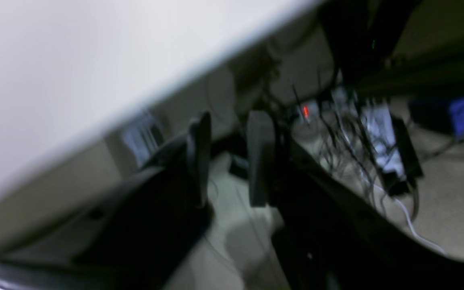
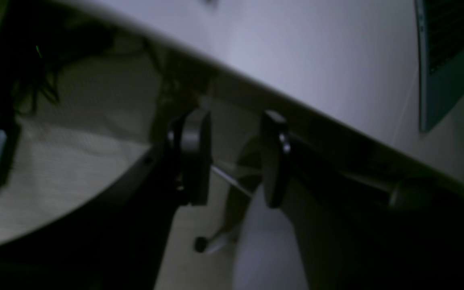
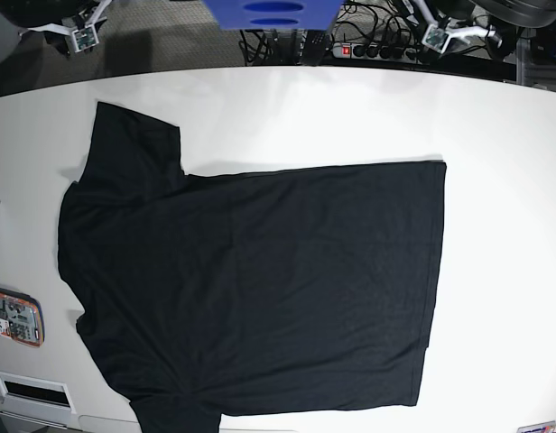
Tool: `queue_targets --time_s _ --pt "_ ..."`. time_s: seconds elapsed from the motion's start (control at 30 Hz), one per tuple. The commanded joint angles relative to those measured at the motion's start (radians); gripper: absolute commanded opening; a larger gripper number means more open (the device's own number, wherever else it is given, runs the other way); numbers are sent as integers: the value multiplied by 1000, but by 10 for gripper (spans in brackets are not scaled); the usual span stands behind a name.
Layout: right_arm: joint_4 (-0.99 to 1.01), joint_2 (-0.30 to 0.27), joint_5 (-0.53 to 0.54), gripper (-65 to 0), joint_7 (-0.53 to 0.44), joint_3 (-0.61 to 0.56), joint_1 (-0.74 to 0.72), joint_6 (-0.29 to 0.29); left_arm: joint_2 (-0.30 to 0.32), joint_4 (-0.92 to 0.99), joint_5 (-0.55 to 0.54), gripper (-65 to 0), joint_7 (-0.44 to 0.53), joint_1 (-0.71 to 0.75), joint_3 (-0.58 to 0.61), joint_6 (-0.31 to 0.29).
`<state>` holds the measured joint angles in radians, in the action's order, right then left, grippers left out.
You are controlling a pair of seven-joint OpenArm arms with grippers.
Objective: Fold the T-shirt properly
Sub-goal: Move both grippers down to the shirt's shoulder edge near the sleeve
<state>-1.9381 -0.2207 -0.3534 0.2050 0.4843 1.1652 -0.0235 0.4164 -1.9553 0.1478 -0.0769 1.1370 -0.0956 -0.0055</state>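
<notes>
The black T-shirt (image 3: pixel 260 280) lies spread flat on the white table (image 3: pixel 504 207), with its hem toward the right and one sleeve (image 3: pixel 134 144) pointing to the far left corner. Both arms are pulled back past the table's far edge. The right arm's end (image 3: pixel 82 34) shows at the top left of the base view and the left arm's end (image 3: pixel 438 34) at the top right. In the left wrist view my left gripper (image 1: pixel 232 121) is open over the floor, with nothing between its fingers. My right gripper (image 2: pixel 234 117) is likewise open and empty beside the table edge.
A blue object (image 3: pixel 269 13) and a power strip with cables (image 3: pixel 364 50) sit beyond the far edge. An orange-edged item (image 3: pixel 14 316) and a white vented piece (image 3: pixel 30 390) lie at the table's left front. A chair base (image 2: pixel 216 241) stands on the floor.
</notes>
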Motion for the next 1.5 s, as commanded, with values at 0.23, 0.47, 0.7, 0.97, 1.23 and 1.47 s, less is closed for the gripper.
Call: queue_targets --time_s 0.23,0.47,0.7,0.97,1.23,1.47 --pt "-27 -10 -220 -356 -12 -80 -92 21 -7 -88 275 -486 10 -84 -3 5" --pt "-27 -13 -398 -241 135 -203 -163 -65 -9 -88 393 -486 -21 -197 -3 5" --pt "-27 -15 -407 -244 190 -286 -245 -80 -3 -88 508 -353 -148 -297 1 0" --pt "-24 -15 -408 -245 192 -304 -330 -83 -4 -69 681 -257 -153 -391 4 -63" --pt "-17 -15 -404 -245 357 -465 -439 -83 -1 -8 715 -257 -153 -438 73 -77" --pt "4 -98 -402 -245 454 -546 -546 -83 -1 33 715 -257 -153 -463 106 -77"
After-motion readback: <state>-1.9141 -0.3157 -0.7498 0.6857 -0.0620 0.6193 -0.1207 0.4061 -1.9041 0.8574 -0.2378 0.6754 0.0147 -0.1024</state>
